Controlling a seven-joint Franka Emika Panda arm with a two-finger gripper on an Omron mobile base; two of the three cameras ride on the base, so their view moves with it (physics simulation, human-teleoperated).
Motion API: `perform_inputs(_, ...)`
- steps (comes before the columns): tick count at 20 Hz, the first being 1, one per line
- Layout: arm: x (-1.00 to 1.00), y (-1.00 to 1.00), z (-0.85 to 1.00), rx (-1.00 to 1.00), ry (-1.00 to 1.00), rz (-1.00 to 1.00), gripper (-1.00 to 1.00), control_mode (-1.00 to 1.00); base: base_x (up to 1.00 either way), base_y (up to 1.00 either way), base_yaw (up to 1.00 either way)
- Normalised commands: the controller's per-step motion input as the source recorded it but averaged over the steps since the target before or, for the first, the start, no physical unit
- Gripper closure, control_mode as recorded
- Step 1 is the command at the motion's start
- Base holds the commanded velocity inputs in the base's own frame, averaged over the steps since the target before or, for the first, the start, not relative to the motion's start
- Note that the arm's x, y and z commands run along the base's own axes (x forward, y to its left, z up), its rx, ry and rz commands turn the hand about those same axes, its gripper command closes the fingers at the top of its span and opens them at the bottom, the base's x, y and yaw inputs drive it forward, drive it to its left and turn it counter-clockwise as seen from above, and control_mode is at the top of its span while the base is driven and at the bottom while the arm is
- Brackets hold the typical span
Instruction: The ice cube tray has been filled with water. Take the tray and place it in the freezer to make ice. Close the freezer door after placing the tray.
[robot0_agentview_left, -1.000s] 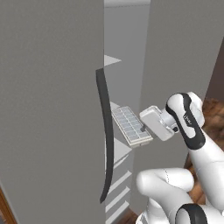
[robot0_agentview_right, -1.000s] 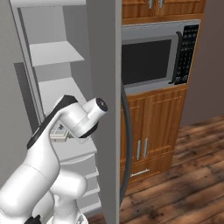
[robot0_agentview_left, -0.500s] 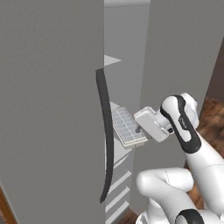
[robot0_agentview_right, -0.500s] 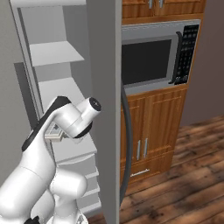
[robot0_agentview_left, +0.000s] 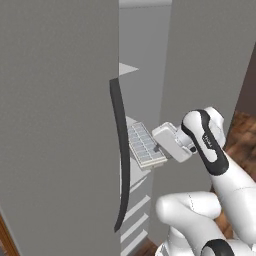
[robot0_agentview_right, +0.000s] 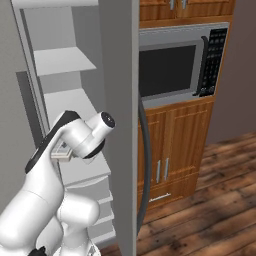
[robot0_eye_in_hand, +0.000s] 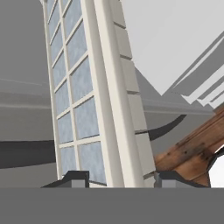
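Between claw (robot0_eye_in_hand: 118, 179) tips — ice cube tray (robot0_eye_in_hand: 87, 100) edge

Pale grey-white rectangular ice cube tray (robot0_agentview_left: 144, 144): smooth, matt, plastic-looking frame with bluish-grey cells of a faint sheen; tall freezer door (robot0_agentview_left: 60, 125) is flat matt grey with a dark, smooth curved handle (robot0_agentview_left: 121, 150). White freezer shelves (robot0_agentview_right: 67, 60) look smooth and matt. Microwave (robot0_agentview_right: 182, 62) has a brushed steel frame and glossy black front; cabinets (robot0_agentview_right: 175, 150) and floor (robot0_agentview_right: 210, 200) show grained, lightly glossy brown wood.
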Motion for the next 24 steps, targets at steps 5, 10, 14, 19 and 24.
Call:
perform_inputs(5, 0.25, 0.00, 0.00, 0.00, 0.00, 0.00, 1.00, -1.00, 0.00, 0.00, 0.00)
perform_inputs(10, 0.35, 0.00, 0.00, 0.00, 0.00, 0.00, 1.00, -1.00, 0.00, 0.00, 0.00)
perform_inputs(14, 0.28, 0.00, 0.02, 0.00, 0.00, 0.00, 1.00, -1.00, 0.00, 0.00, 0.00)
perform_inputs(19, 0.20, 0.00, 0.06, 0.00, 0.00, 0.02, 1.00, -1.00, 0.00, 0.00, 0.00)
perform_inputs(24, 0.23, 0.00, 0.04, 0.00, 0.00, 0.03, 1.00, -1.00, 0.00, 0.00, 0.00)
